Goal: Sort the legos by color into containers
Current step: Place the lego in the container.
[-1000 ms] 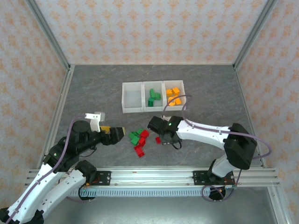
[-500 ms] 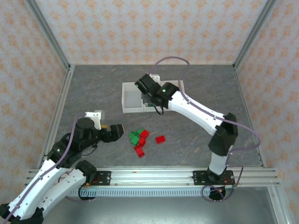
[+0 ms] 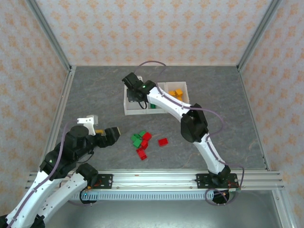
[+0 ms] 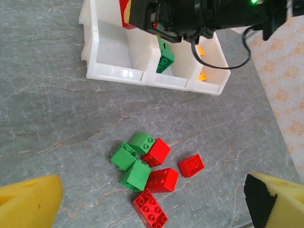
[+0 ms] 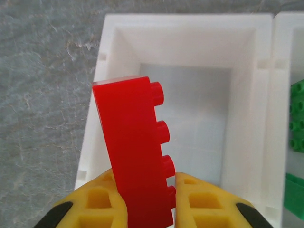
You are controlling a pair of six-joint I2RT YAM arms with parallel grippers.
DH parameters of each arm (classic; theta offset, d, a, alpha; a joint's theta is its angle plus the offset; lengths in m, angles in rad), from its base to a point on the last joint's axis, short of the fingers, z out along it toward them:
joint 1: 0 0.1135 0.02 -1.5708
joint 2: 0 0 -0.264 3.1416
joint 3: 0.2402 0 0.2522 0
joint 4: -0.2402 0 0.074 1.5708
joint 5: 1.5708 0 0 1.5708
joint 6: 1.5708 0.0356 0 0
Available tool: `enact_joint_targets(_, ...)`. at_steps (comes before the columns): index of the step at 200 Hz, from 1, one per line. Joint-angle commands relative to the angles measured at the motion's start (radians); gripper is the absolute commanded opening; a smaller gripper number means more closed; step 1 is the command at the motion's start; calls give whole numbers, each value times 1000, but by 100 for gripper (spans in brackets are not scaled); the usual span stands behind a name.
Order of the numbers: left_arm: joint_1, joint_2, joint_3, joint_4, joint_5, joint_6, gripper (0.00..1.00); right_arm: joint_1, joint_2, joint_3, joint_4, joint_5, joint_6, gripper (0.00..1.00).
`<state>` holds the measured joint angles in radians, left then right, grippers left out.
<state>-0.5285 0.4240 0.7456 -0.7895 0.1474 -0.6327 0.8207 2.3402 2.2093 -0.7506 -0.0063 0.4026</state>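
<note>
— What was the room like?
— Peach patterned wallpaper (image 3: 152,28) on three sides, aluminium corner posts (image 3: 50,35), and a grey marbled tabletop (image 3: 85,95).
— And the pincer on the left?
— At the lower left of the overhead frame, the left gripper (image 3: 113,136) hovered with its yellow fingers spread wide. Just right of it, at lower centre, loose red and green studded plastic bricks (image 3: 141,141) lay clustered, with one small red brick (image 3: 163,141) slightly apart.
— The bins?
— At upper centre there was a row of three joined translucent white plastic bins (image 3: 128,108). The right gripper (image 5: 145,199) was clamped on a long red studded brick (image 5: 135,156), held on edge above the leftmost bin (image 5: 190,28). Green bricks (image 4: 165,57) sat in the middle bin and orange bricks (image 3: 176,94) in the rightmost.
</note>
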Motion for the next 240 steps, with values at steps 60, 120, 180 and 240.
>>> enact_joint_targets(60, -7, 8, 58, -75, -32, -1, 99, -26, 76, 75, 51, -43, 11, 38)
enact_joint_targets(120, -8, 34, 95, -70, -57, 41, 99, -28, -15, 168, -45, -38, 22, 69)
enact_joint_targets(180, -8, 32, 72, -22, -37, 41, 99, -21, -311, 30, -169, -8, -58, 86)
enact_joint_targets(240, -7, 25, 20, -3, -3, 85, 99, 40, -704, -549, -104, -10, 141, 100)
